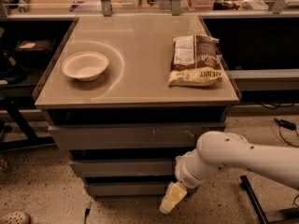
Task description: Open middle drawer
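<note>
The drawer unit stands under the tabletop with three grey drawers stacked. The middle drawer [124, 167] has a plain grey face and sits between the widest, white-scratched top drawer [135, 136] and the narrowest bottom drawer [126, 188]. All three look pushed in. My gripper [171, 199] hangs from the white arm [233, 155] at the lower right, in front of the right end of the bottom drawer and just below the middle drawer's face. Its cream-coloured fingers point down and left.
A white bowl [85, 65] sits on the tabletop [140, 50] at the left. A brown and yellow snack bag [195, 60] lies at the right. Dark shelving flanks both sides. A cable [283, 123] lies on the speckled floor at the right.
</note>
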`<state>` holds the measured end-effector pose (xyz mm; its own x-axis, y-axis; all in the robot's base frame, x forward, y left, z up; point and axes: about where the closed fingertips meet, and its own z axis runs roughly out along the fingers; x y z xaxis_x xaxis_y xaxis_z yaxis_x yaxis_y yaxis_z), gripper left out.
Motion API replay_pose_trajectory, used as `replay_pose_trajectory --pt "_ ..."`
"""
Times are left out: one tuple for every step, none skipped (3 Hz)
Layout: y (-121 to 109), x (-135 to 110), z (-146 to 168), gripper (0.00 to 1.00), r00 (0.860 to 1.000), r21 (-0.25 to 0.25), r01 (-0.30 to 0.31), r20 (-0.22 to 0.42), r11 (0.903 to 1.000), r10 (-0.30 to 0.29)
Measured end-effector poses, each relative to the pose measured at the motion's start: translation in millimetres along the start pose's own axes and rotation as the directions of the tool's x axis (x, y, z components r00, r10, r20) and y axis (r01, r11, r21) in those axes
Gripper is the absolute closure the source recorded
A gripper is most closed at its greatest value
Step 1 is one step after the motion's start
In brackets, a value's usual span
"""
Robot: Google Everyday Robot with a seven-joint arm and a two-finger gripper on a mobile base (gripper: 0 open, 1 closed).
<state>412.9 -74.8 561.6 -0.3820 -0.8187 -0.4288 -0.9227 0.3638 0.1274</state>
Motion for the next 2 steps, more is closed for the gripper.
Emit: replay_pose_trajectory --pt "-14.6 8.6 31.7 0.00 0.999 -0.011 -0.054 0.003 0.9985 0.054" --pt "-14.2 10.2 35.4 0.00 0.998 -0.017 -0.059 0.003 0.9981 0.059"
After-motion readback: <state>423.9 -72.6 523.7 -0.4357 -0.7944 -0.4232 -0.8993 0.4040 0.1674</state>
